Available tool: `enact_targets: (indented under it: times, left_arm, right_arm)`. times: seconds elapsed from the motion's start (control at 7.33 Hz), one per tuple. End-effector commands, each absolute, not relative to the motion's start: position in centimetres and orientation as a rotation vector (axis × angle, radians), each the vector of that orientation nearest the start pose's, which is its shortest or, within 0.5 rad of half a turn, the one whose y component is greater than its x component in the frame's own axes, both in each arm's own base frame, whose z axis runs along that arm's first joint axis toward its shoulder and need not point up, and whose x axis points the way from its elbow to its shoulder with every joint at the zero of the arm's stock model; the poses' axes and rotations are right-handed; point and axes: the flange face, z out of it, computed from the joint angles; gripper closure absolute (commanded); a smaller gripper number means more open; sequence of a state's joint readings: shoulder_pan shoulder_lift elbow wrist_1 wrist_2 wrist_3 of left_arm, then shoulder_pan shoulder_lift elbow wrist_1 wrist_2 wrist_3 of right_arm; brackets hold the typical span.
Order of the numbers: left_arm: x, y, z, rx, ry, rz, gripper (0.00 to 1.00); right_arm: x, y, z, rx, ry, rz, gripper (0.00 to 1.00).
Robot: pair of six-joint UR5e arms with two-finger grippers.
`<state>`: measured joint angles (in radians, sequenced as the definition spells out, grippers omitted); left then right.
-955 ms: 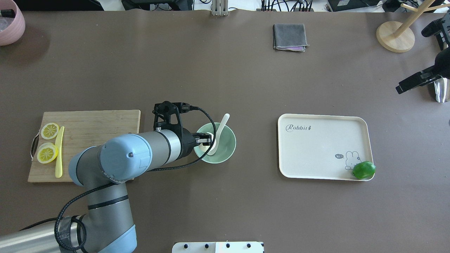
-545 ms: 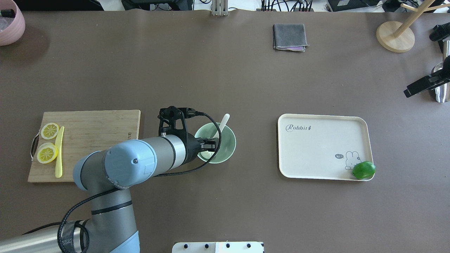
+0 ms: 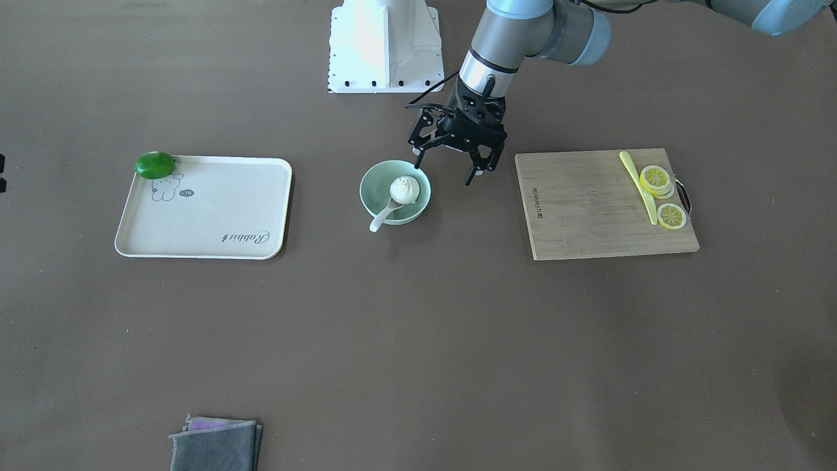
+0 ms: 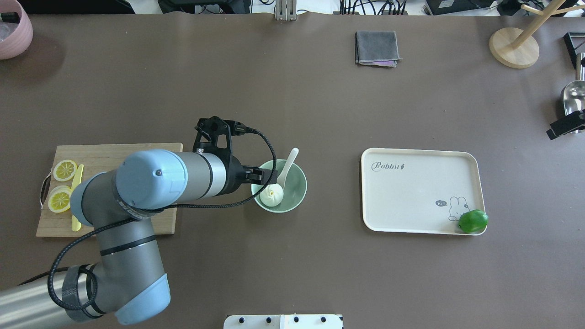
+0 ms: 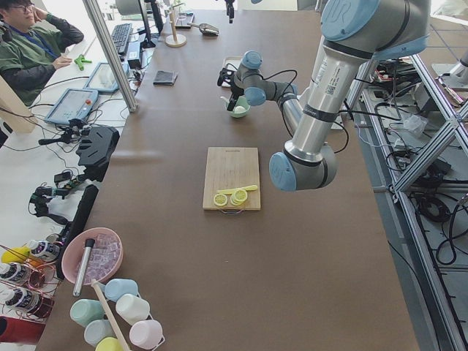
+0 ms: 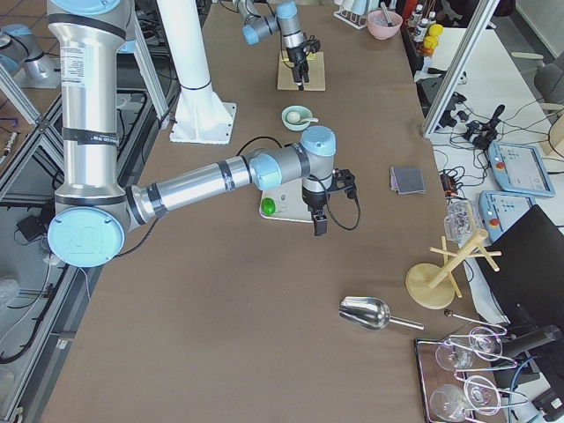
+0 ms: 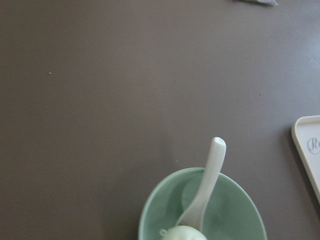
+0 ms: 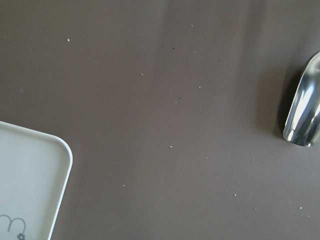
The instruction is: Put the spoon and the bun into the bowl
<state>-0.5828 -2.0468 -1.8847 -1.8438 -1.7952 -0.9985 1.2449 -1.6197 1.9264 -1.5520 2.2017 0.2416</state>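
The pale mint-green bowl [image 4: 292, 189] [image 3: 376, 190] stands at the table's middle. The white pleated bun [image 4: 272, 195] [image 3: 405, 190] lies inside it. The white spoon [image 4: 288, 164] [image 3: 382, 214] rests in the bowl with its handle over the rim. The left wrist view shows the bowl [image 7: 235, 215], the spoon [image 7: 209, 175] and the bun's top [image 7: 182, 234]. My left gripper [image 3: 448, 165] is open and empty, raised beside the bowl on the cutting board's side. My right gripper [image 6: 317, 220] hangs far off past the tray; it is open.
A wooden cutting board [image 4: 123, 157] with lemon slices [image 4: 61, 199] and a yellow knife [image 4: 77, 201] lies left. A cream tray [image 4: 411, 192] with a green lime [image 4: 473, 221] lies right. A grey cloth [image 4: 376, 48], a metal scoop [image 4: 571, 96] and a wooden stand [image 4: 514, 48] sit farther back.
My left gripper lowered the bun into the bowl, let it go and drew back toward the cutting board. The right arm moved away toward the overhead view's right edge.
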Motion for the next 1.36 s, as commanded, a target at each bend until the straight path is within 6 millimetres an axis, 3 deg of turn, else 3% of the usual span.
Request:
enact_targets:
  times: [0.0, 0.27, 0.41, 0.68, 0.82, 1.09, 1.23]
  left_arm:
    - [31.9, -49.6, 29.1, 0.358, 0.913, 0.284, 0.02]
    - [19.5, -52.8, 37.1, 0.385, 0.834, 0.338, 0.01]
    - [13.9, -53.3, 40.9, 0.396, 0.769, 0.344, 0.01]
    - [3.5, -54.5, 45.9, 0.345, 0.729, 0.404, 0.01]
    - [0.4, -52.5, 50.9, 0.298, 0.709, 0.414, 0.01]
    - [-3.0, -48.6, 60.4, 0.148, 0.691, 0.303, 0.01]
    - [-5.1, -47.8, 62.7, 0.145, 0.697, 0.245, 0.01]
  right_arm:
    - [-3.5, -47.5, 54.9, 0.100, -0.702, -0.182, 0.00]
    - [1.9, -46.1, 58.5, 0.058, -0.708, -0.151, 0.00]
    - [3.6, -45.3, 59.2, 0.027, -0.705, -0.104, 0.00]
    - [5.3, -43.9, 60.5, -0.003, -0.704, -0.053, 0.00]
    - [5.4, -43.6, 60.9, -0.008, -0.704, -0.049, 0.00]
    - [5.4, -43.2, 61.1, -0.010, -0.704, -0.048, 0.00]
    - [5.4, -43.2, 61.0, -0.007, -0.704, -0.049, 0.00]
